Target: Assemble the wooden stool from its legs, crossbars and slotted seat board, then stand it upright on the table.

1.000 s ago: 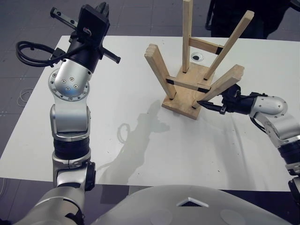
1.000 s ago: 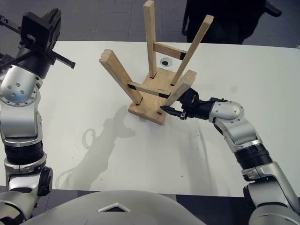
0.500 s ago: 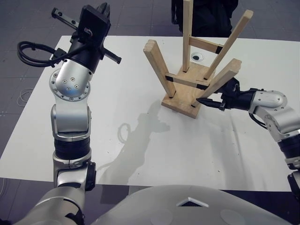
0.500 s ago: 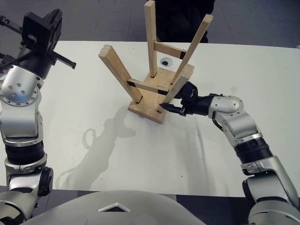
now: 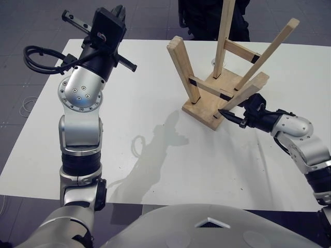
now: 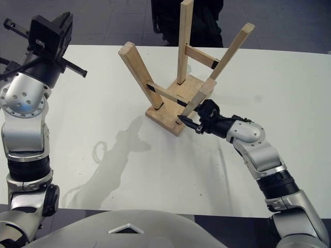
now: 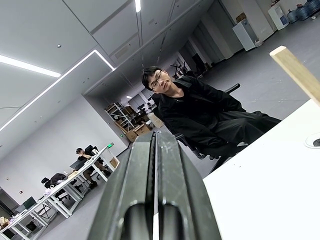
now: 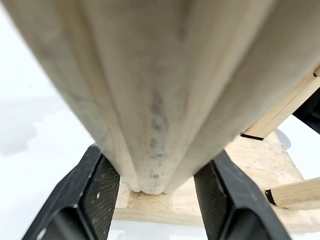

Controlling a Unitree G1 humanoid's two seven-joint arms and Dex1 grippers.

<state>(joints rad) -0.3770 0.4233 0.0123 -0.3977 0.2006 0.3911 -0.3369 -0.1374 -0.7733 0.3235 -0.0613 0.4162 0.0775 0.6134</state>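
Observation:
The wooden stool (image 5: 213, 101) rests upside down at the table's far middle. Its seat board (image 6: 168, 116) is on the surface and tipped, and its legs and crossbars point up. My right gripper (image 5: 226, 112) is shut on the near right leg (image 5: 247, 92) close to where it meets the board. In the right wrist view that leg (image 8: 160, 95) sits between the two black fingers (image 8: 97, 192). My left gripper (image 5: 118, 10) is held high over the table's far left corner, well away from the stool. It is shut and empty, its fingers (image 7: 170, 190) pressed together. One leg tip (image 7: 299, 71) shows beyond it.
The white table (image 5: 165, 160) has open surface in front of and to the left of the stool. A round cable hole (image 7: 315, 141) lies just behind the stool. A black cable (image 5: 35, 53) loops beside my left forearm.
The head view has not shifted. The stool's legs have swung to the right and the board has turned a little, with my right gripper still shut on the leg. The left arm keeps its raised pose.

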